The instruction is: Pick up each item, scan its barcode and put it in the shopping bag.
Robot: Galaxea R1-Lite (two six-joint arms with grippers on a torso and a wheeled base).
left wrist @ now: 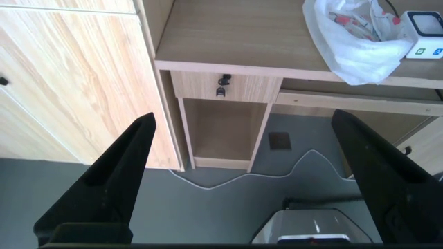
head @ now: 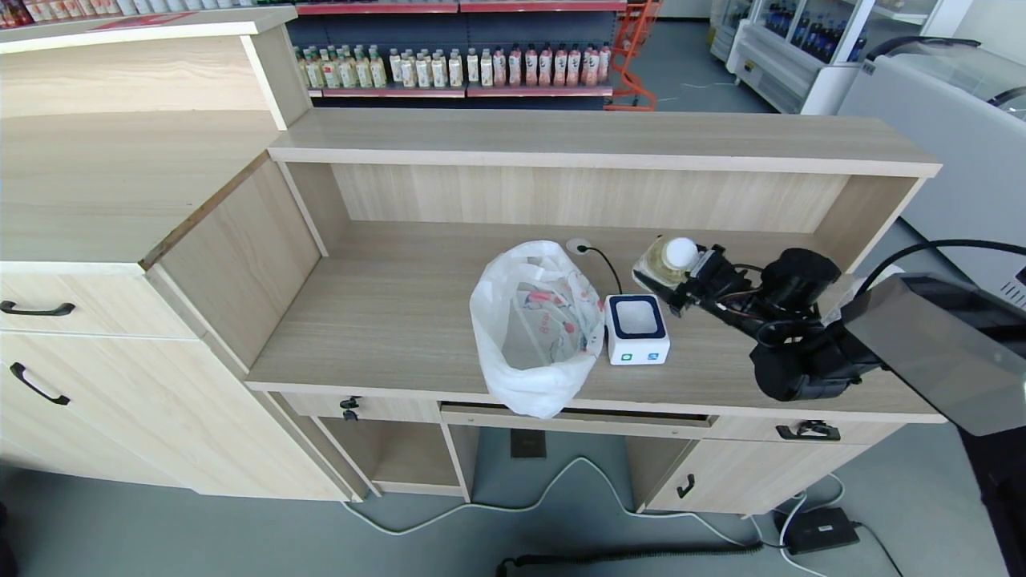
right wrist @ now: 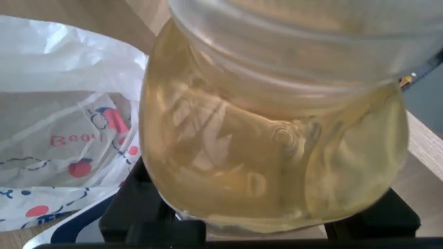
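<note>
Head view: our right gripper point(head: 694, 276) is clamped around a bottle point(head: 667, 260) of pale yellow liquid, just behind the scanner point(head: 636, 327). We judge scanning is in hand: next, turn its barcode to the scanner, then drop it into the open shopping bag point(head: 498, 320) alongside.

Black right arm point(head: 801, 353), looped cables point(head: 946, 244); left hand point(left wrist: 246, 183), black wedges

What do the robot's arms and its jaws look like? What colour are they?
The right arm is black and chunky, with big rounded joints. A thick black cable curves away behind it. The right gripper at its end is black too. The left gripper has two jaws shaped like flat black wedges, wide at the base and narrower at the tips, with plain faces and no markings.
</note>
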